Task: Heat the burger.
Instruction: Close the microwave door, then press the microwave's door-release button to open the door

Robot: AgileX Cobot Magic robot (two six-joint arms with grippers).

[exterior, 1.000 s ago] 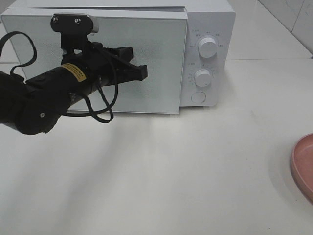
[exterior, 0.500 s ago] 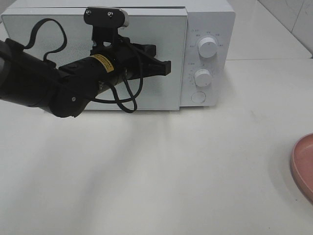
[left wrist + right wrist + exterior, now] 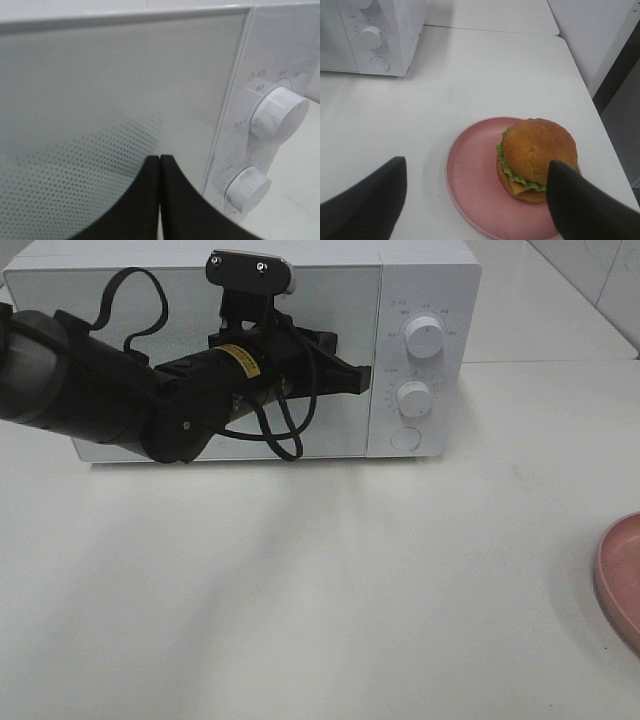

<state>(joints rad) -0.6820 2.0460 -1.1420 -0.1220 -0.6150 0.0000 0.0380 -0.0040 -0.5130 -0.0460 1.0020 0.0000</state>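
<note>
The burger [image 3: 537, 157], with a golden-brown bun, lettuce and cheese, sits on the right part of a pink plate [image 3: 472, 185]; it shows only in the right wrist view. My right gripper [image 3: 476, 164] is open and empty, hovering above the plate with one finger beside the burger. It is out of the high view, where only the plate's edge [image 3: 622, 580] shows. The white microwave [image 3: 430, 270] stands at the back with its door [image 3: 180, 310] closed. My left gripper [image 3: 352, 380] is shut and empty, its tips [image 3: 159, 159] at the door's right edge.
The microwave's control panel has two round knobs [image 3: 425, 338] [image 3: 413, 398] and a round button [image 3: 404, 438]. The knobs also show in the left wrist view [image 3: 279, 114] [image 3: 247, 187]. The plate lies near the table's right edge [image 3: 580, 75].
My left arm has swung to the right along the microwave front, and the door has gone from slightly ajar to flush shut. The plate has not moved.
</note>
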